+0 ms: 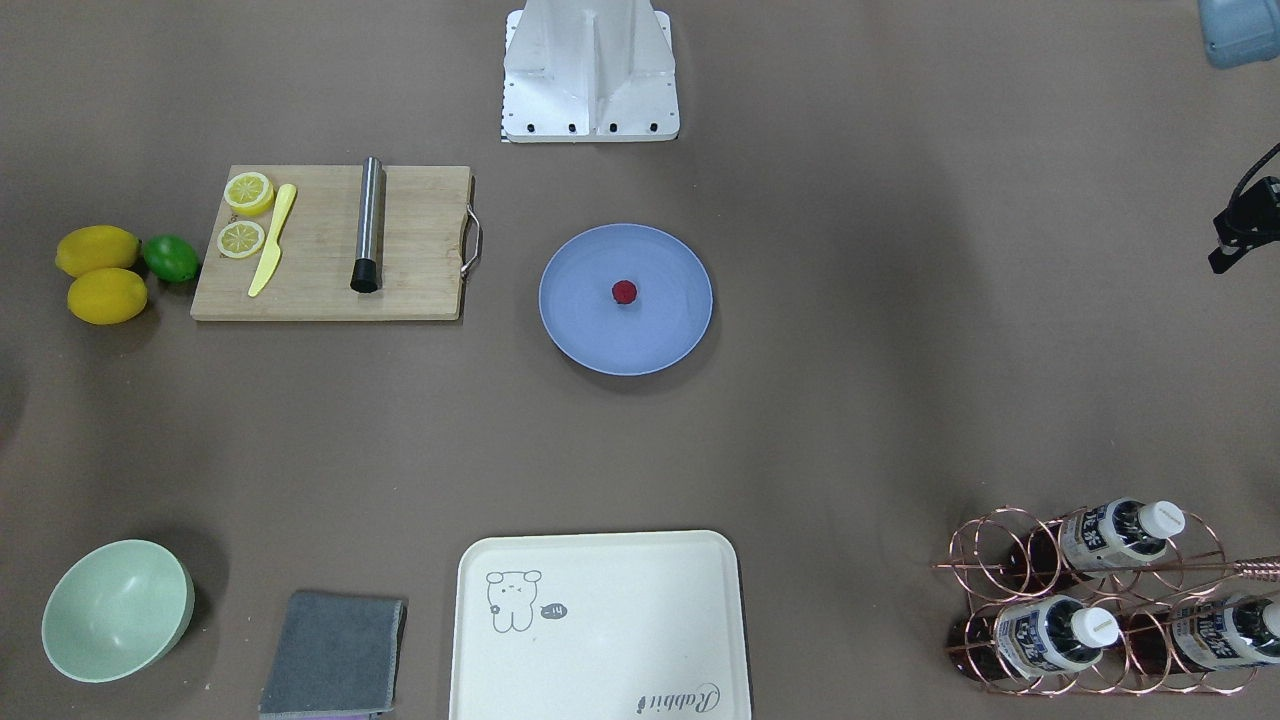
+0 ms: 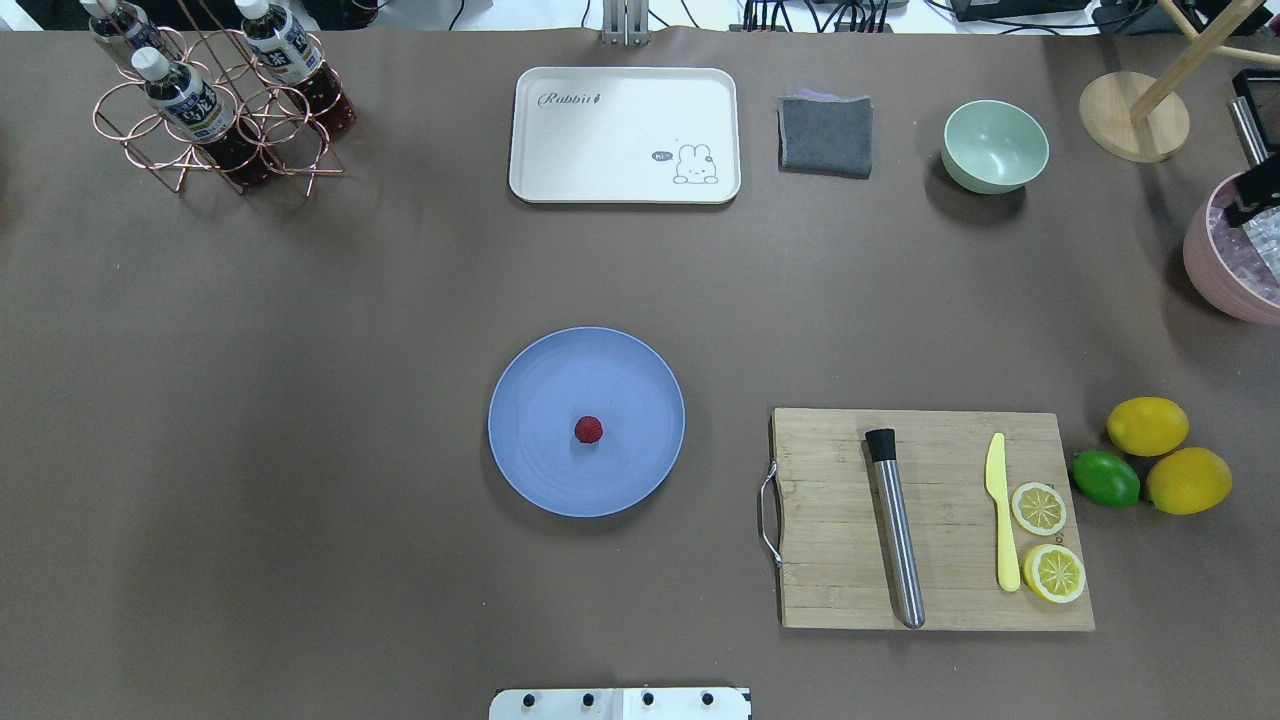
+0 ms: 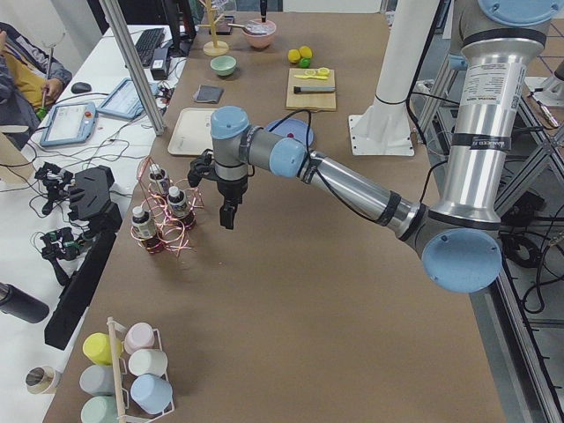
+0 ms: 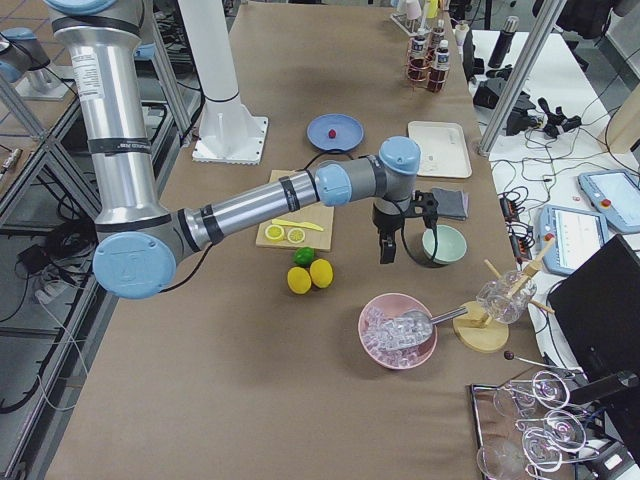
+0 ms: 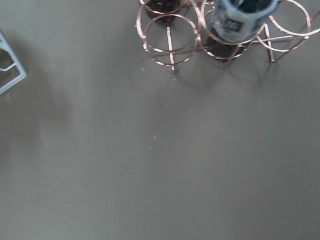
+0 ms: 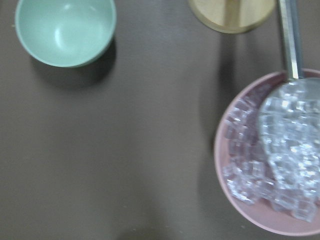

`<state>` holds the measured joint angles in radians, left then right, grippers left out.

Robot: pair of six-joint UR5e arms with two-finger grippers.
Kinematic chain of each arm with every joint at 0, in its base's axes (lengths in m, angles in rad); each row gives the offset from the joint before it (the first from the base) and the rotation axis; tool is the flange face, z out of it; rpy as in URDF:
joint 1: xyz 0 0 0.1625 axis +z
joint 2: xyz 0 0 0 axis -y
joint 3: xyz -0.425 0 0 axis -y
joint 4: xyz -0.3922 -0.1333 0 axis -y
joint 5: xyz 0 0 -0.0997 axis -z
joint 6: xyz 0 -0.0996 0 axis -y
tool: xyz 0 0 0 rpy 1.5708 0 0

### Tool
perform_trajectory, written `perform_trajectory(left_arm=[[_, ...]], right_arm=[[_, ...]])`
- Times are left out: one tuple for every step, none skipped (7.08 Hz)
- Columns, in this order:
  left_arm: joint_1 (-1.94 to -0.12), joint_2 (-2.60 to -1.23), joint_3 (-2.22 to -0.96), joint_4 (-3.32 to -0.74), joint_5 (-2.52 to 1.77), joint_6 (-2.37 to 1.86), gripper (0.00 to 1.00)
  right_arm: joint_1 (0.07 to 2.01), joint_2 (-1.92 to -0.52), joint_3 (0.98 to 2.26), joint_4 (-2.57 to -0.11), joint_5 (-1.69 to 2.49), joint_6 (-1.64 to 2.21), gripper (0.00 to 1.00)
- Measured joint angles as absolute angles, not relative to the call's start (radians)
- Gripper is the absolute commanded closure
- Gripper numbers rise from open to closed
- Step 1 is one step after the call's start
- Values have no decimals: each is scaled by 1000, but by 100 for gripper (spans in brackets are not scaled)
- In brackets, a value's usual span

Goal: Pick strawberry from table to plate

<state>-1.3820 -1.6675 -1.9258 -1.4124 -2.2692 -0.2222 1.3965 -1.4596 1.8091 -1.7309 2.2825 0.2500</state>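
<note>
Strawberry (image 2: 588, 429) is lying mid-plate (image 2: 535, 400). Left claw (image 3: 227, 218) is hanging beside the bottle rack (image 3: 167, 231), right claw (image 4: 385, 252) near the ice bowl (image 4: 363, 322). Apart or together, cannot tell. Risk: a careless swing clipping bottles.

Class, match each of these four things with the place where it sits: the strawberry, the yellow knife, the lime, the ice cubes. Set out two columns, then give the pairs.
Things
1. strawberry
2. yellow knife
3. lime
4. ice cubes

Places
a. on the cutting board
b. in the pink bowl
c. on the blue plate
d. on the table, beside the lemons

Pairs: 1-c, 2-a, 3-d, 4-b
</note>
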Motion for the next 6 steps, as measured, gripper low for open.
perform_trajectory(left_arm=[[-1407, -1648, -1923, -1400, -2302, -204, 3], [-1433, -1624, -1923, -1394, -2341, -176, 3], [-1449, -1609, -1922, -1393, -2371, -161, 3], [-1455, -1604, -1918, -1393, -2382, -155, 3], [-1458, -1601, -1916, -1393, -2384, -153, 3], [-1460, -1599, -1918, -1393, -2384, -152, 2]], right_arm=[[1460, -1474, 1795, -1786, 2279, 190, 0], [1509, -1488, 1780, -1810, 2280, 160, 0], [1552, -1513, 1787, -1816, 2284, 135, 0], [1583, -1551, 1817, -1809, 2285, 108, 0], [1597, -1594, 1843, -1782, 2282, 88, 0], [1602, -1619, 1852, -1749, 2279, 77, 0]])
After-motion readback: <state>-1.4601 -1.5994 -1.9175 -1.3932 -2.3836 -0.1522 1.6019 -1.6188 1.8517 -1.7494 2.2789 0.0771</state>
